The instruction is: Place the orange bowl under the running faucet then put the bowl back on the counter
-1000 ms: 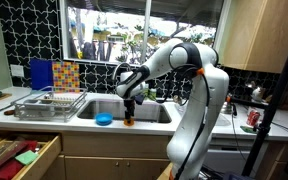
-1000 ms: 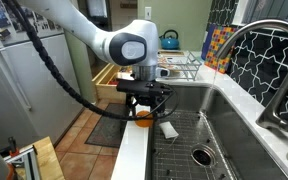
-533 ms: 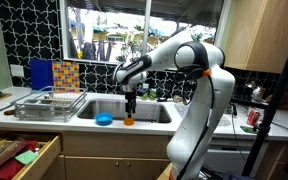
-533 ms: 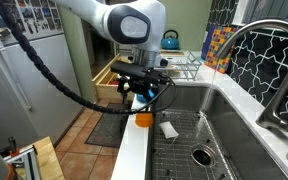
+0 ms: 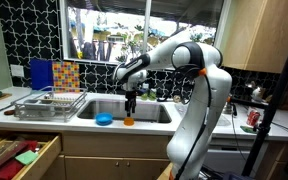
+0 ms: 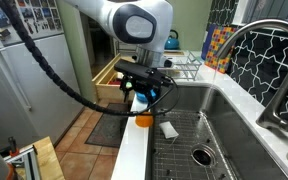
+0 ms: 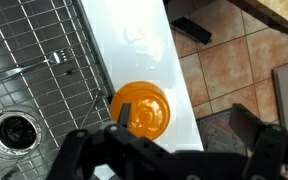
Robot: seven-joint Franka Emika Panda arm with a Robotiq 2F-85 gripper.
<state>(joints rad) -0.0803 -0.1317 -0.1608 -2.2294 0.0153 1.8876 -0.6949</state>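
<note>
One orange bowl sits on the narrow counter beside the sink, hand hanging released above.

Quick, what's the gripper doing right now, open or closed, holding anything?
Gripper: open, holding nothing, above the orange bowl on the counter.

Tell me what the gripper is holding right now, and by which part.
Nothing. The gripper hangs open above the orange bowl, which sits free on the counter.

A small round bright-orange bowl sits on the pale off-white counter beside the steel sink basin.
</note>
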